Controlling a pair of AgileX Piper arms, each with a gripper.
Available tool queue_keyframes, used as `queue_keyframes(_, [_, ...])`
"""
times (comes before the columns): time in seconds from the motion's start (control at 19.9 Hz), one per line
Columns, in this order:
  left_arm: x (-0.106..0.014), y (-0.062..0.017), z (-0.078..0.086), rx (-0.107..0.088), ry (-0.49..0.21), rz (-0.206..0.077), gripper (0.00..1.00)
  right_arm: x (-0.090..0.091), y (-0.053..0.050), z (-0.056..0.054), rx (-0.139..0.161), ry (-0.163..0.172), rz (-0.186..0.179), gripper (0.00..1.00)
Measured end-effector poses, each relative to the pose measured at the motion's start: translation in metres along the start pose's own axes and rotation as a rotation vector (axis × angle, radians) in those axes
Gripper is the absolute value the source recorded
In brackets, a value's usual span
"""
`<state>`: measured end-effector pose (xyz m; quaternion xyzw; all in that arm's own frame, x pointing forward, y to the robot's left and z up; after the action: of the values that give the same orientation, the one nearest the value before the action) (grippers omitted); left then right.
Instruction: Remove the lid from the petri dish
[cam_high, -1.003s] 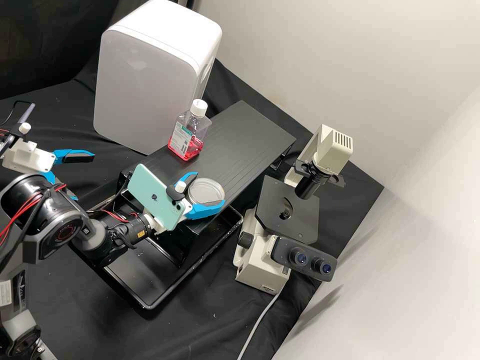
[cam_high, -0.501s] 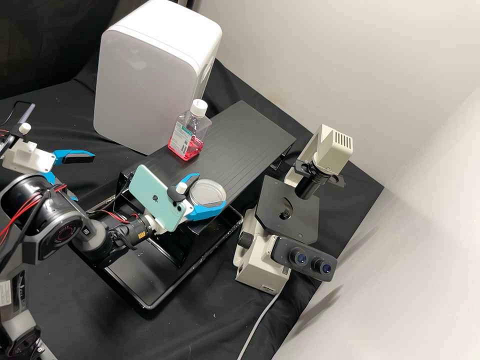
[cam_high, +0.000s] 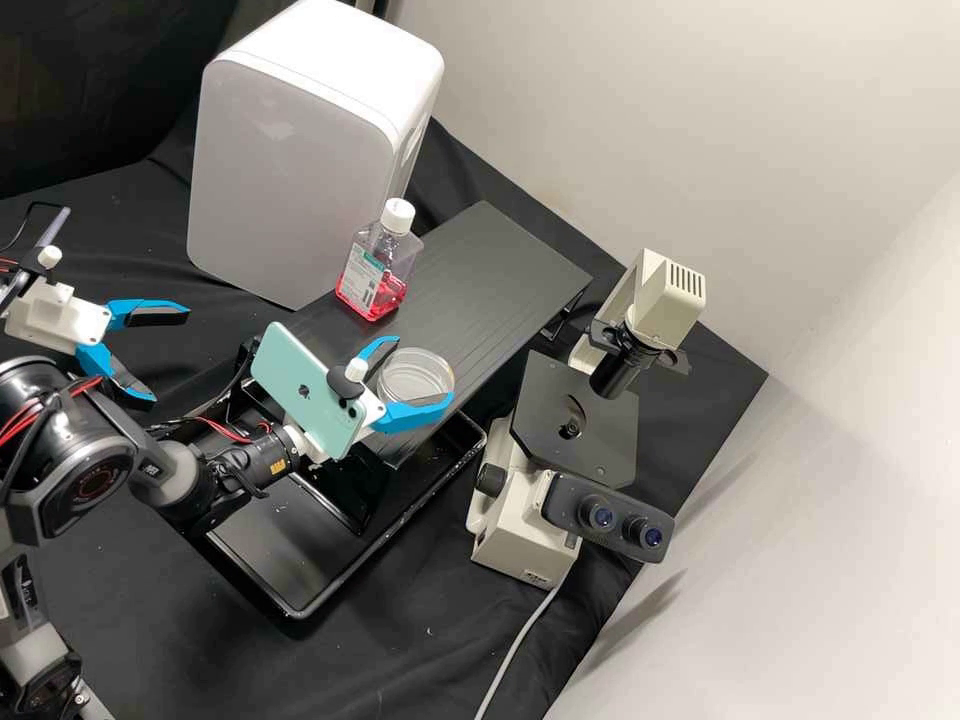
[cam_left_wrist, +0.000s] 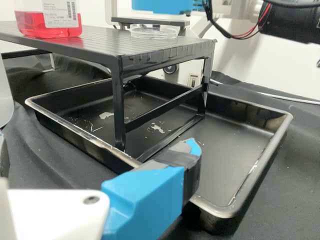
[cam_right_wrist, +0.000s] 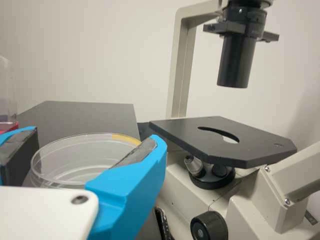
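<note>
Spreading black cloth (cam_high: 400, 650); white wall (cam_high: 700, 130) behind; petri dish (cam_left_wrist: 154, 32) on ribbed shelf (cam_high: 500, 270)

We find the black bench (cam_high: 480, 620) bearing a white box (cam_high: 310, 150), a microscope (cam_high: 570, 470) and a tray (cam_high: 290, 605). A rack (cam_high: 480, 270) standing in the tray carries a flask (cam_high: 375, 265) and the petri dish (cam_left_wrist: 154, 32).

The right claw (cam_right_wrist: 90, 141) grips the clear petri dish lid (cam_right_wrist: 70, 156) by its rim — a microscope (cam_right_wrist: 235, 150) stands close behind
</note>
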<state>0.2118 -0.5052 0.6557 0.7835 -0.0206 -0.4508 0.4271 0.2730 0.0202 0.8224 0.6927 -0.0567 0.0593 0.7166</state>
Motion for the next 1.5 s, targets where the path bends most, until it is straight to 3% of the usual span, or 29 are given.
queue_keyframes(0.35, [0.000, 0.0000, 0.000, 0.000, 0.001, 0.000, 1.00, -0.001, 0.002, -0.002, 0.001, 0.006, 0.007, 0.00])
queue_keyframes(0.45, [0.000, 0.0000, 0.000, 0.000, 0.001, 0.000, 1.00, -0.002, 0.001, -0.007, 0.004, 0.025, 0.003, 0.00])
queue_keyframes(0.8, [0.000, 0.0006, -0.001, -0.006, 0.014, 0.006, 1.00, -0.007, -0.021, -0.030, 0.015, 0.107, -0.079, 0.00])
queue_keyframes(1.1, [0.000, 0.0006, -0.001, -0.006, 0.014, 0.006, 1.00, -0.008, -0.031, -0.032, 0.007, 0.095, -0.100, 0.00])
queue_keyframes(1.5, [0.000, 0.0006, -0.001, -0.006, 0.014, 0.006, 1.00, -0.007, -0.034, -0.029, 0.004, 0.081, -0.106, 0.00])
